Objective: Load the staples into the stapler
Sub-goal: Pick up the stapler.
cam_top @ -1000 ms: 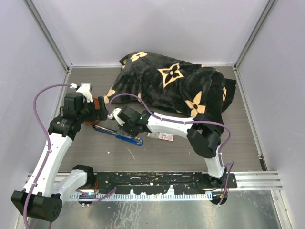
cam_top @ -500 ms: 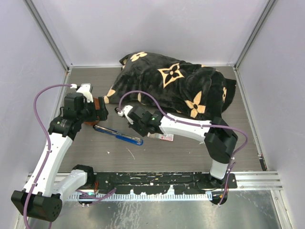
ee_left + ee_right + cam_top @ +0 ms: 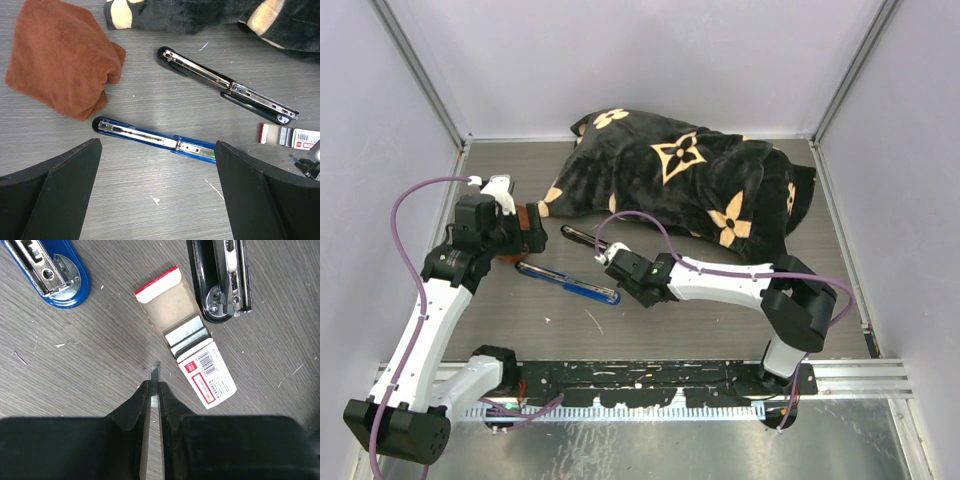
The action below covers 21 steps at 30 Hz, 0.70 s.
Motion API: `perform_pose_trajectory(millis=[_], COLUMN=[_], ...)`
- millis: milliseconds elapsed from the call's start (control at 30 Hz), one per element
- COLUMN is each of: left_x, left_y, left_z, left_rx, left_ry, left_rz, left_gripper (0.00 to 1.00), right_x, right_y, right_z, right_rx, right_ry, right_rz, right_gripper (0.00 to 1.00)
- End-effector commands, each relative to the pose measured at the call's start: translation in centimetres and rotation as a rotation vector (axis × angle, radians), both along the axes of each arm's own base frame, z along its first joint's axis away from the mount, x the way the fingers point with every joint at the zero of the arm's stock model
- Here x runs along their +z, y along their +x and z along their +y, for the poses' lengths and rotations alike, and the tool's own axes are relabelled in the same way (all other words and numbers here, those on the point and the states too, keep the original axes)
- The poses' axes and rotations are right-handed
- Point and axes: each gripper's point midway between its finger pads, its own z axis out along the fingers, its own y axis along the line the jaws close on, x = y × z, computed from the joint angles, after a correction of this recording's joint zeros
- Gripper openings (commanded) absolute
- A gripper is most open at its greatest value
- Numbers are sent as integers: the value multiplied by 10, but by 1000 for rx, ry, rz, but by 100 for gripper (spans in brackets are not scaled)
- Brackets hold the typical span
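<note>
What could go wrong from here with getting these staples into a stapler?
1. The right gripper pinches the thin staple strip with only a short tip sticking out. It may slip or snap when pushed into a channel.
2. The open staple box lies close beside the black stapler, with the blue stapler nearby. A careless sweep might knock it and scatter its staples.
</note>
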Motion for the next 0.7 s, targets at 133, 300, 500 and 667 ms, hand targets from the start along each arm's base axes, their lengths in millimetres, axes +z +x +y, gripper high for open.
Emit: perform_pose_trajectory(millis=[133, 300, 500, 667], left_x=[11, 11, 11, 11], left_y=[3, 3, 3, 3], left_z=[-3, -4, -3, -3], left_rx=[-10, -11, -10, -8], left_ry=[-23, -23, -21, -22], left_rz=[-48, -49, -49, -51], left_gripper=[98, 98, 98, 98], right_x=[4, 2, 14, 12], right_y=[3, 6, 22, 35], right_z=[-13, -19, -27, -32], right_rx=[-108, -136, -182, -187], right_ry=[-40, -73, -118, -182], right_rz=[-118, -155, -251, -295], right_gripper=[16, 16, 16, 17])
